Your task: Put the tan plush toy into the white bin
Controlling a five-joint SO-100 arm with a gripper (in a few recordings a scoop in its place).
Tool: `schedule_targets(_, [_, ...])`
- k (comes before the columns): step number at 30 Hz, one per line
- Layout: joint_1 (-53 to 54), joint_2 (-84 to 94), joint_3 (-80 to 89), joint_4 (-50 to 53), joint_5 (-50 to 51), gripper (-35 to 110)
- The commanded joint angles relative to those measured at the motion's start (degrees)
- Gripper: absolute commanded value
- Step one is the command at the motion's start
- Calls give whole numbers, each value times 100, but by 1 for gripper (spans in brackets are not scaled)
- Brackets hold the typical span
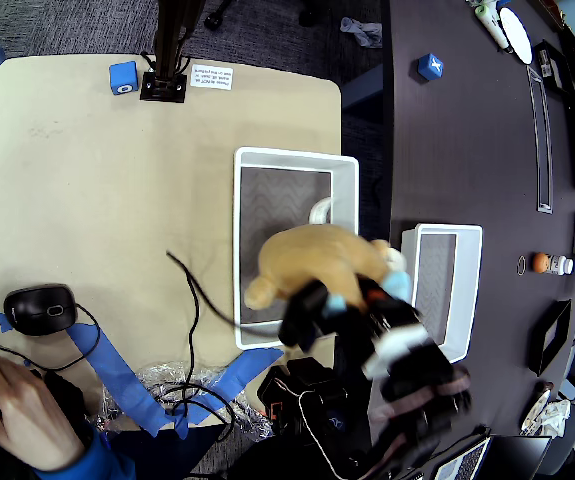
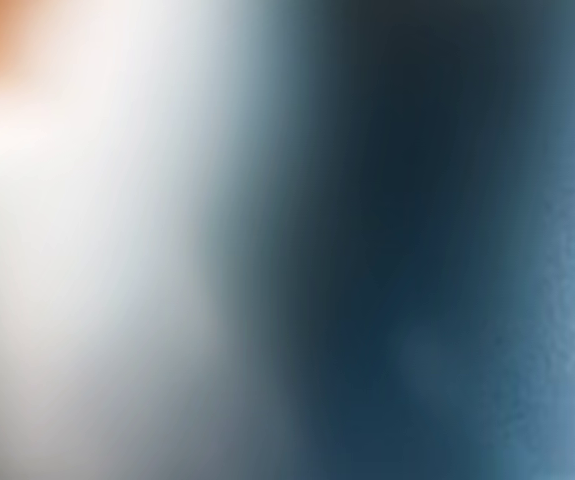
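Overhead first: the tan plush toy (image 1: 312, 262) hangs over the near half of the larger white bin (image 1: 347, 170), its body above the grey wavy bottom and one rounded limb reaching toward the bin's near-left corner. Its light blue parts (image 1: 399, 285) sit by the bin's right wall. The tool (image 1: 329, 300) is dark and motion-blurred where it meets the toy's lower edge; it seems pinched on the plush, and the toy is still lifted, not yet resting on the bin floor. The arm runs off to the lower right. A smaller, narrower white bin (image 1: 447, 290) stands just beside on the dark surface, and a black computer mouse (image 1: 39, 308) lies on the beige tabletop (image 1: 97, 190) at the left, with a person's hand (image 1: 12, 400) below it.

Wrist view next: everything is out of focus, a white-grey wash, a dark blue band and an orange patch in the top-left corner.

Judging by this, the carry is still under way and the release is yet to come. The next move calls for bringing the toy further left and lowering it into the bin before spreading the fingers.
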Motion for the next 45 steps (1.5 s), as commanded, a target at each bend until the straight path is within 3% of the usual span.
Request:
schedule_targets(1, [35, -88, -44, -211, -18, 0])
schedule_targets(22, [-334, -1494, 26, -1169, -70, 0])
schedule_targets(40, [-264, -1617, 35, -1099, -79, 1])
schedule_targets(45, [-264, -1617, -35, -721, -79, 11])
